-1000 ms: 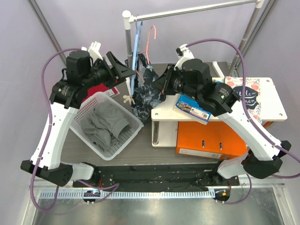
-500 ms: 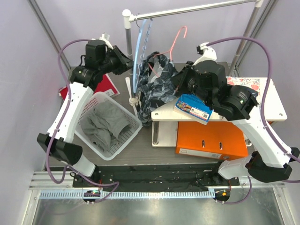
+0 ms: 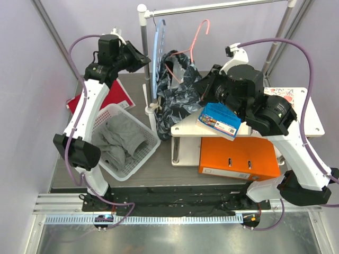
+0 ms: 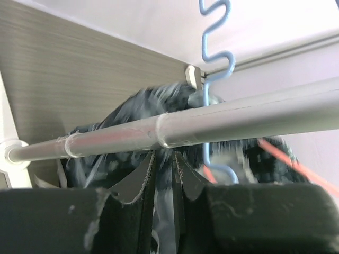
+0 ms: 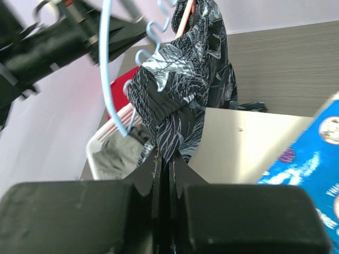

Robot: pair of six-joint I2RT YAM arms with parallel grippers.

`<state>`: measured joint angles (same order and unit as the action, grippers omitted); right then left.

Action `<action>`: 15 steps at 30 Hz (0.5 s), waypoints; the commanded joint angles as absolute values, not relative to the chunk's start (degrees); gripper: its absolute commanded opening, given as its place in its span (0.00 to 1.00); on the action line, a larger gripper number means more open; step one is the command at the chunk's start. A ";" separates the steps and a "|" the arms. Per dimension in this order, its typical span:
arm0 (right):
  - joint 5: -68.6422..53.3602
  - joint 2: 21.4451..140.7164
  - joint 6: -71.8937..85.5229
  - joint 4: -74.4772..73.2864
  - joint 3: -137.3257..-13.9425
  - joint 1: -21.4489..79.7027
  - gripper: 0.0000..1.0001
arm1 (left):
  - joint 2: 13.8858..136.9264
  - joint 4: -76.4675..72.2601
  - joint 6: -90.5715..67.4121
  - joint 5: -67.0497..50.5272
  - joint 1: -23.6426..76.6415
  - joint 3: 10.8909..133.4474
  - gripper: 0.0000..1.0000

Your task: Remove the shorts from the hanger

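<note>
The right tool (image 5: 164,155) pinches the shorts (image 5: 185,90) tight. The left tool (image 4: 163,157) is nearby; its grip I cannot tell.

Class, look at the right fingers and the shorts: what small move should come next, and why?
Probably pull the right gripper a little back toward its base. Its fingers are shut on the shorts, whose upper part is draped on the hanger, so a short tug should slide the cloth off.
</note>
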<state>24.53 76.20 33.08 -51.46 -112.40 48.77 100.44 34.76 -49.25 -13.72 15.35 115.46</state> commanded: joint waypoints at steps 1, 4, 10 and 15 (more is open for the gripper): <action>14.96 76.20 31.11 -44.21 -115.23 48.78 0.01 | 105.11 31.38 -48.17 -14.15 14.15 120.58 0.18; 13.80 76.11 31.55 -44.30 -115.05 48.78 0.01 | 108.45 31.29 -47.64 -13.97 13.62 124.00 0.18; 14.15 74.71 32.78 -45.96 -113.38 48.78 0.01 | 117.32 32.61 -47.46 -15.73 11.08 135.87 0.18; 12.22 74.88 33.75 -47.98 -112.41 48.87 0.01 | 118.49 34.71 -47.64 -18.28 10.11 138.70 0.18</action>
